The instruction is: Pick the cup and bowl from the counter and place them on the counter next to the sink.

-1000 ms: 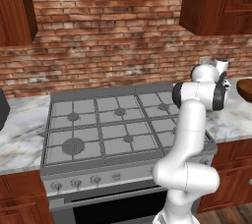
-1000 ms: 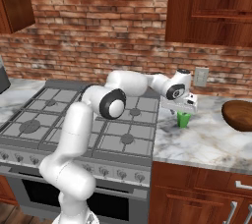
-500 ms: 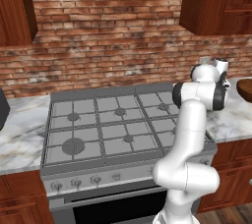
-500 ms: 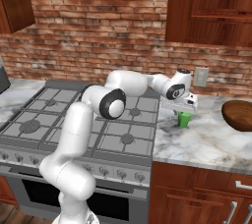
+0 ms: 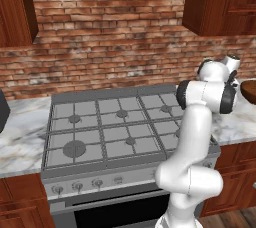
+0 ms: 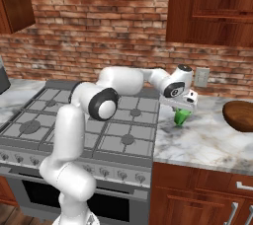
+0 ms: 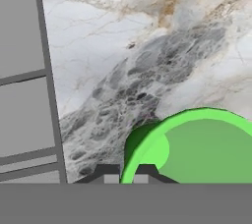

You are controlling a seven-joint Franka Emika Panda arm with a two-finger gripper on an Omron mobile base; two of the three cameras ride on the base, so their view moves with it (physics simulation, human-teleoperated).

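The small green cup (image 6: 182, 117) hangs tilted just above the marble counter (image 6: 210, 140) just right of the stove, under my gripper (image 6: 182, 111). In the hand view the cup (image 7: 197, 144) sits at the lower right, and its near wall runs between my two dark fingertips (image 7: 106, 173). My gripper (image 7: 126, 173) is shut on the cup's rim, one finger inside and one outside. The dark brown wooden bowl (image 6: 239, 115) rests on the counter further right, apart from the cup. The bowl (image 5: 248, 92) also peeks out at the right edge behind my arm. The sink is out of view.
A grey gas stove (image 6: 113, 120) with grates lies left of the cup, and its edge (image 7: 22, 70) is close to the gripper. A brick wall with a white outlet (image 6: 201, 77) stands behind. Wood cabinets hang above.
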